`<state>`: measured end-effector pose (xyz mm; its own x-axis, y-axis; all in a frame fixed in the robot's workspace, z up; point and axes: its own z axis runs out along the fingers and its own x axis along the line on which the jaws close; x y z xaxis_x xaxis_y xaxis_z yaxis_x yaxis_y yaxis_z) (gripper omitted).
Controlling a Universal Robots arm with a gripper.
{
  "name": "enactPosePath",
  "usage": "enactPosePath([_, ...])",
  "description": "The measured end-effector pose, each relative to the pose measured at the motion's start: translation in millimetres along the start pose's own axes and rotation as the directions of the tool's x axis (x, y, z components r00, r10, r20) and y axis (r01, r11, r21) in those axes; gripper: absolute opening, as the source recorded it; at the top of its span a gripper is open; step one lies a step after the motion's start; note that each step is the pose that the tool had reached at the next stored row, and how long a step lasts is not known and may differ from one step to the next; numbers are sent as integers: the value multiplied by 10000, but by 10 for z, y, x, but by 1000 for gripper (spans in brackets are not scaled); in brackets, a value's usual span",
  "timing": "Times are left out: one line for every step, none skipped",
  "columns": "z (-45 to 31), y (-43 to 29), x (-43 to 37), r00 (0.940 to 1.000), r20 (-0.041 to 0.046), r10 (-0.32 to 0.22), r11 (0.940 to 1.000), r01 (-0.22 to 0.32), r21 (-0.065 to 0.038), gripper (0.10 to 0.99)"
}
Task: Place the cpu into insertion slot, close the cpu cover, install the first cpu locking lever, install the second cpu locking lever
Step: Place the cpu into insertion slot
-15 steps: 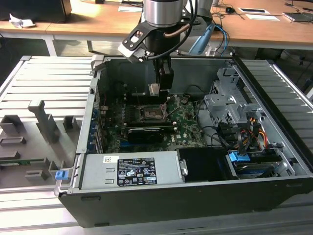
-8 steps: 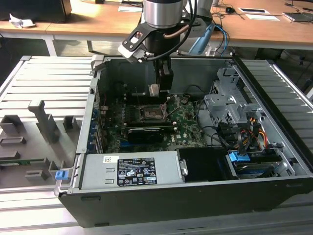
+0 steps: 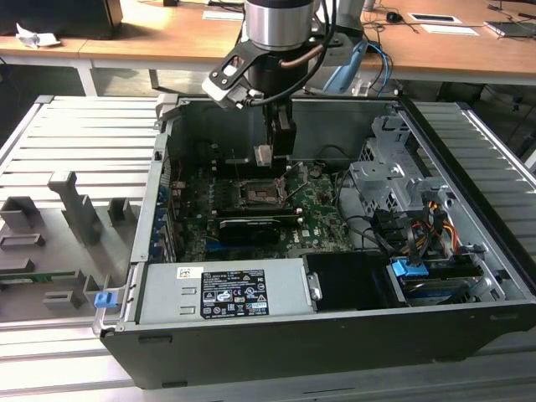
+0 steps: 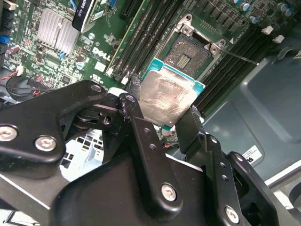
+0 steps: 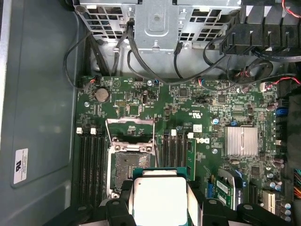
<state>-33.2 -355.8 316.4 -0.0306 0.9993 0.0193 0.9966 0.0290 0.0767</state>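
Observation:
My gripper (image 3: 270, 157) is shut on the cpu (image 3: 263, 156), holding it by two opposite edges in the air just above the motherboard. In both wrist views the cpu (image 4: 164, 94) (image 5: 160, 195) shows its silvery grey face between the black fingers (image 4: 136, 113). The insertion slot (image 5: 129, 169) (image 4: 190, 52) (image 3: 260, 194) lies open with its dark centre bare, close beside the held chip. The cpu cover (image 5: 130, 121) is swung back at the socket's far end. A thin wire locking lever (image 4: 240, 57) sticks out from the socket.
The open computer case has a grey power supply (image 3: 222, 293) at the front and a drive cage (image 3: 394, 176) with cables on the exterior view's right. A long black card (image 3: 247, 228) lies before the socket. Memory slots (image 5: 91, 165) flank it. A heatsink (image 5: 242, 140) stands nearby.

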Motion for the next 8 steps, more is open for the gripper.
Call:
enactPosePath([3,0,0,10000,0,6,10000,-6,0,541])
enactPosePath([5,0,0,10000,1,10,10000,-10,0,541])
enactPosePath([8,0,0,10000,0,15,10000,-15,-1,541])
enactPosePath([14,-1,0,10000,0,21,10000,-21,-1,541])
enactPosePath([25,-4,0,10000,1,38,10000,-38,-1,541])
enactPosePath([41,-8,-1,10000,6,81,10000,-81,-1,541])
enactPosePath([49,-10,-1,10000,6,95,10000,-95,-2,541])
enactPosePath([55,-12,-1,10000,7,98,10000,-98,-2,541])
